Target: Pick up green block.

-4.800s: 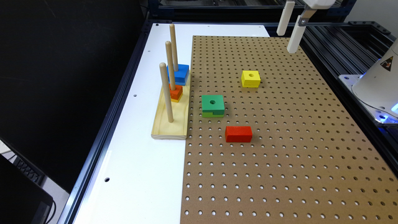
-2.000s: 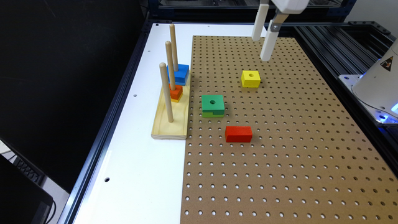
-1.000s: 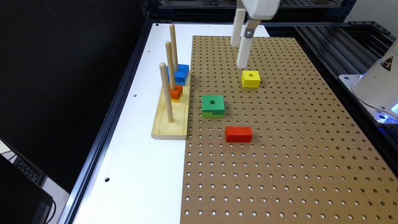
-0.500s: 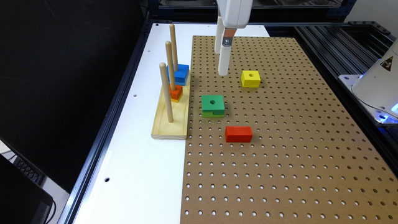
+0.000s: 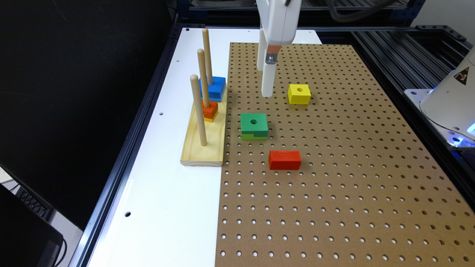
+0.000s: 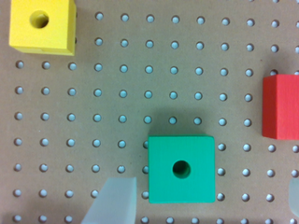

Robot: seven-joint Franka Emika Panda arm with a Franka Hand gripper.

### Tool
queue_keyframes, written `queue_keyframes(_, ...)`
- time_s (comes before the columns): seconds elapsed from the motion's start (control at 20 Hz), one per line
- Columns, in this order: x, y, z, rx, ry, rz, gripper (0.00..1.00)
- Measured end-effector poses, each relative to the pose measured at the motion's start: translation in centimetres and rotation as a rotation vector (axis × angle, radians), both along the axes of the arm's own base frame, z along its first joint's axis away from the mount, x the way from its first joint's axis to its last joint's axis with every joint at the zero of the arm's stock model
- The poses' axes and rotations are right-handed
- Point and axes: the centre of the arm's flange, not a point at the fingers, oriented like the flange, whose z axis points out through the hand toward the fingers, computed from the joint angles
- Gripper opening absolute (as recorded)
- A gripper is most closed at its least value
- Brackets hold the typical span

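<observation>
While my gripper [image 5: 266, 91] hangs above the pegboard [image 5: 334, 185], its fingers [image 6: 112, 200] stand spread wide with nothing between them: in the wrist view one pale fingertip sits just beside an edge of the green block [image 6: 181, 169] and the other is only a sliver at the far edge of the frame. The green block [image 5: 254, 126] lies flat on a lighter green block on the board, hole up, a little nearer the camera than my gripper in the exterior view. Nothing lies on top of it. A yellow block [image 5: 299, 94] with its own hole sits apart, toward the exterior view's right of my gripper, and a solid red block [image 5: 284, 160] rests nearer the camera, also clear of the green one. Just beside the board's edge on the white table [image 5: 163, 207], a wooden base [image 5: 203, 146] carries three upright pegs [image 5: 197, 110]; a blue block [image 5: 214, 88] is threaded on the farthest peg, an orange block [image 5: 210, 109] on the middle one, and the nearest peg is bare.
</observation>
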Motion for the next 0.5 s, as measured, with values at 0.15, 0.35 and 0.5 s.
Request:
queue_keyframes(0.15,0.1,0.0,-0.2,0.001,0.0,-0.001,1.0)
queue_keyframes(0.35,0.0,0.0,-0.6,0.001,0.005,-0.001,1.0)
queue_keyframes(0.5,0.2,0.0,-2.1,0.004,0.01,-0.001,1.0)
